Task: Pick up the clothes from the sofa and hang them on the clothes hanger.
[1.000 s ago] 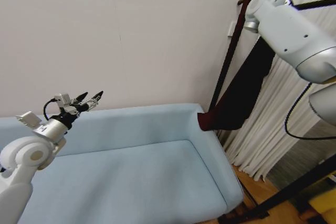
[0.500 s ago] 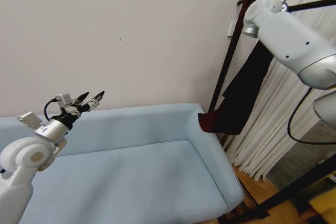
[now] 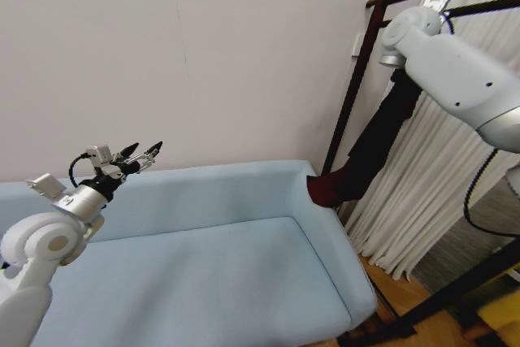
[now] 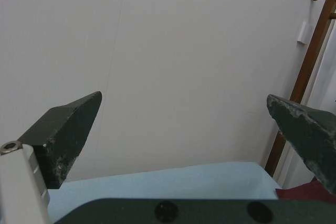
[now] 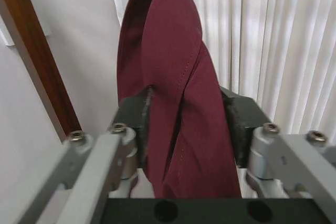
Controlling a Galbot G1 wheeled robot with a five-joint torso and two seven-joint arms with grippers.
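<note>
A: What is seen over the sofa's [image 3: 203, 266] left end?
B: The left gripper [image 3: 143, 150] is held above the backrest, jaws spread wide.
A: And the garment [image 3: 370, 152]?
B: It is between the opening jaws of the right gripper [image 5: 184, 129], raised beside the rack [image 3: 357, 71] past the sofa's right end. Its lower end is laid on the right armrest.

Maroon garment [image 3: 378, 140] hanging long beside dark wooden clothes rack [image 3: 355, 87], lower end resting on pale blue sofa [image 3: 203, 266] arm
</note>
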